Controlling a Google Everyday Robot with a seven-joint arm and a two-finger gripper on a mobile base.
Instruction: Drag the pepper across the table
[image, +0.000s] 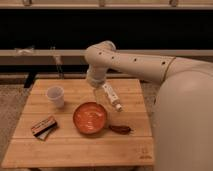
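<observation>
The pepper is a small dark reddish-brown pod. It lies on the light-wood slatted table, just right of the orange bowl and near the table's right edge. My gripper hangs from the white arm over the far middle of the table. It is behind the bowl and well above and left of the pepper, not touching it. A clear bottle with a white cap lies slanted just below the gripper, between it and the pepper.
A white cup stands at the far left of the table. A flat brown-and-black box lies at the front left. A burned logo marks the front right corner. My white body fills the right side.
</observation>
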